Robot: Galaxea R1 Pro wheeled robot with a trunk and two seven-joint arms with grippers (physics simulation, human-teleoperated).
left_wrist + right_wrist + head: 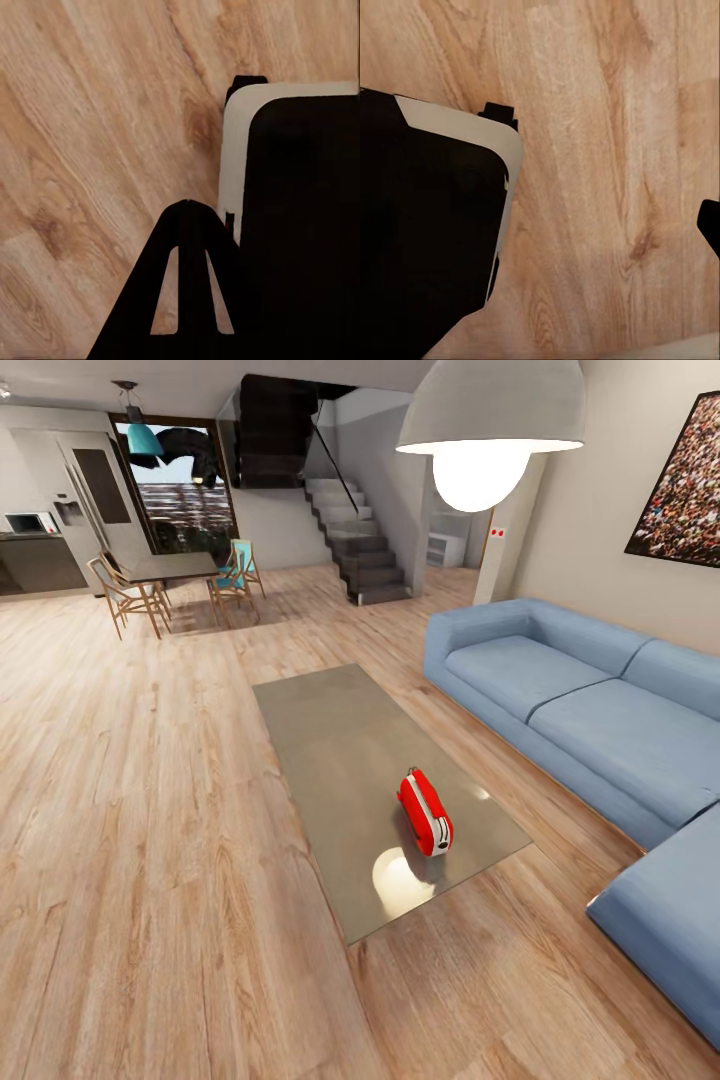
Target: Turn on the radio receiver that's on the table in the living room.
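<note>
The red radio (pixel 425 812) stands upright on the low grey table (pixel 330 730), toward the table's 5 o'clock corner, with the blue sofa (pixel 560 700) at its 3 o'clock. Both wrist views look down on wood floor (pixel 140 840); part of a dark finger of the left gripper (pixel 191 277) shows, but how far either gripper's jaws stand apart cannot be told. Judged stage: approach. Whether the radio is on cannot be read. The next move calls for closing in until an arm reaches the radio
</note>
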